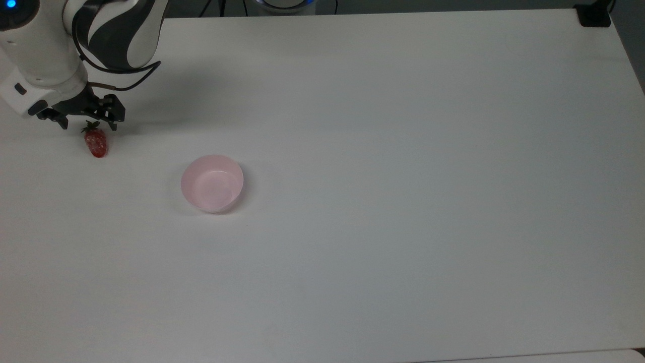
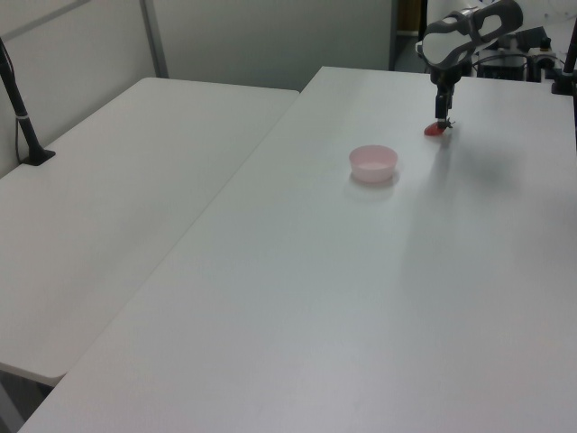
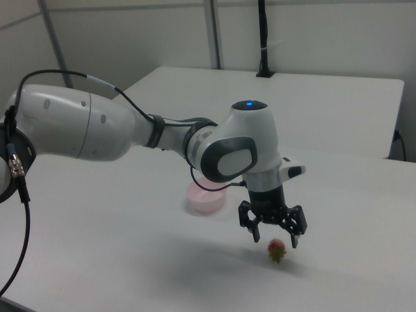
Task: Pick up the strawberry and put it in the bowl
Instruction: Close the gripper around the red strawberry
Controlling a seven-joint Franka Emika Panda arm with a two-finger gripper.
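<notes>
Red against the white table point(image 1: 383, 201), the strawberry point(image 1: 95, 141) lies just below and slightly forward of the gripper point(image 1: 88, 124), whose spread fingers straddle the leafy cap end without touching the fruit. In the top view its long axis runs up and down, across the gap between the fingers. The bowl point(image 1: 212, 182) sits well apart, to the top view's lower right of the gripper.
</notes>
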